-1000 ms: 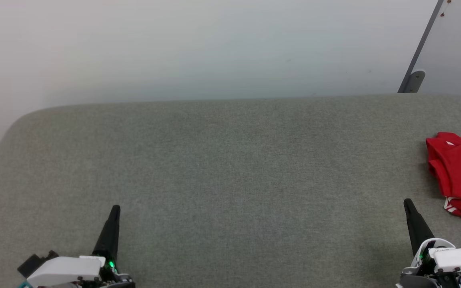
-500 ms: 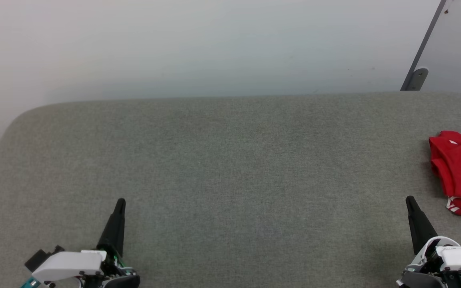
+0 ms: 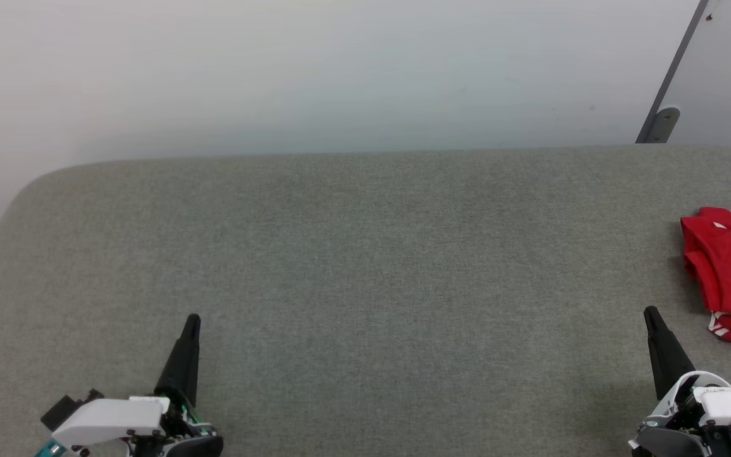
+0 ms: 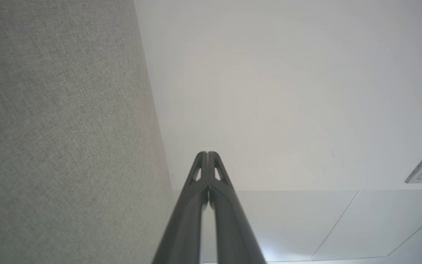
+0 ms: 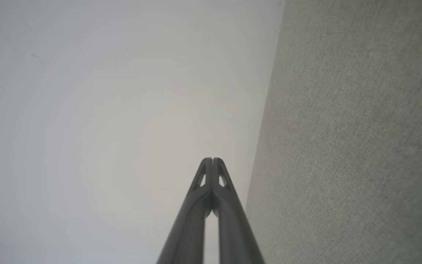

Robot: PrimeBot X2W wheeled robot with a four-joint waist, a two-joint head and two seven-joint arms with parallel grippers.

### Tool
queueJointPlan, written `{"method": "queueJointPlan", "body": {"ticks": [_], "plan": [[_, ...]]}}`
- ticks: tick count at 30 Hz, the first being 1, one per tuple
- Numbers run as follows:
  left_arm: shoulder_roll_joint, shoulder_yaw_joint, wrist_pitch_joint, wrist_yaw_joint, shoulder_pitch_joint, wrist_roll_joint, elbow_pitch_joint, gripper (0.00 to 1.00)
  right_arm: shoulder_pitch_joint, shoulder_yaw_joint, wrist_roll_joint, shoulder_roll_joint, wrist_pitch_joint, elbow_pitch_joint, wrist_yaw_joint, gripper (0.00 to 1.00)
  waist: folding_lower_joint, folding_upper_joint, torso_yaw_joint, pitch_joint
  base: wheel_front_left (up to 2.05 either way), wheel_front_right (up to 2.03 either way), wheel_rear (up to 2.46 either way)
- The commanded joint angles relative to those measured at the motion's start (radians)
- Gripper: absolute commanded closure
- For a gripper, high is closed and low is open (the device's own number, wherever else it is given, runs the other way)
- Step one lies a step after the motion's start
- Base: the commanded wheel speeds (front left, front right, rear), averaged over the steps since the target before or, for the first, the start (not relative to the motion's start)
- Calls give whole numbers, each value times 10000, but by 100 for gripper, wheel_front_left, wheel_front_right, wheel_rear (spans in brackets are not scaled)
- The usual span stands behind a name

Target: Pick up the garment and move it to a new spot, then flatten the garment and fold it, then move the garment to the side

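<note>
We see the garment (image 3: 730, 273) lying folded at the right edge of the grey surface (image 3: 365, 254), cut off by the frame, near our right tool (image 3: 648, 311) and a little beyond it. Our left tool (image 3: 192, 318) points forward at the near left, well apart from the garment. Both tools have their fingers pressed together, holding nothing. Against a second ago, the whole head view has shifted slightly, so the camera has moved. The garment keeps its place, and both tool tips sit a touch higher in the view.
</note>
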State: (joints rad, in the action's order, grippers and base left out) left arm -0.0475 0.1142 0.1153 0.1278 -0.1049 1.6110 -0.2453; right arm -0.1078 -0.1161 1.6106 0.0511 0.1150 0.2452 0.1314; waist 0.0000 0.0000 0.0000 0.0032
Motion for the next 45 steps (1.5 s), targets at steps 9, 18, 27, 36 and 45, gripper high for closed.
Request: {"method": "queueJointPlan", "body": {"ticks": [9,18,27,36,45], "plan": [[-6,23,27,53,-108,19,-13,100,-19,7,41,-32,19,-23,-14,100,0,0,0,-1,0,0,0],[-6,21,27,53,-108,19,-12,100,-19,8,42,-32,19,-23,-14,100,0,0,0,-1,0,0,0],[-6,21,27,53,-107,20,-11,100,-19,8,42,-32,19,-23,-14,100,0,0,0,-1,0,0,0],[-6,17,24,53,-107,23,-11,100,-19,9,43,-32,18,-23,-14,100,0,0,0,-1,0,0,0],[-6,16,22,53,-106,25,-10,100,-19,10,43,-33,18,-24,-14,100,0,0,0,-1,0,0,0]]}}
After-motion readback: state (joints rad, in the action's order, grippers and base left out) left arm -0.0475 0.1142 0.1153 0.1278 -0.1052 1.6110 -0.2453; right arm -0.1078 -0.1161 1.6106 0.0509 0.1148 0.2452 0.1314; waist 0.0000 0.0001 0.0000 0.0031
